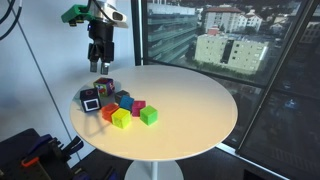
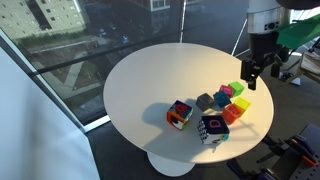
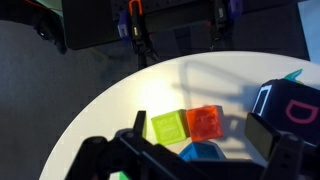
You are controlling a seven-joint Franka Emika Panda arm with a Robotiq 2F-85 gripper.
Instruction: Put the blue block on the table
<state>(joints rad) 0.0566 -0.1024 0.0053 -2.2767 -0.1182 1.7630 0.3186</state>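
Note:
The blue block (image 1: 123,99) sits in a cluster of toy cubes near the edge of the round cream-white table (image 1: 190,100). It also shows in the other exterior view (image 2: 222,100) and, partly hidden by the gripper body, in the wrist view (image 3: 203,152). I cannot tell whether it rests on another cube. My gripper (image 1: 98,57) hangs open and empty above the cluster, as both the exterior view (image 2: 252,73) and the wrist view (image 3: 200,131) show. Its fingers are well above the cubes.
Around the blue block lie an orange cube (image 3: 204,121), a yellow-green cube (image 3: 168,126), a green cube (image 1: 148,116), a magenta cube (image 1: 138,106), a multicoloured cube (image 2: 179,114) and a dark cube with a white square face (image 2: 212,128). The table edge is close by.

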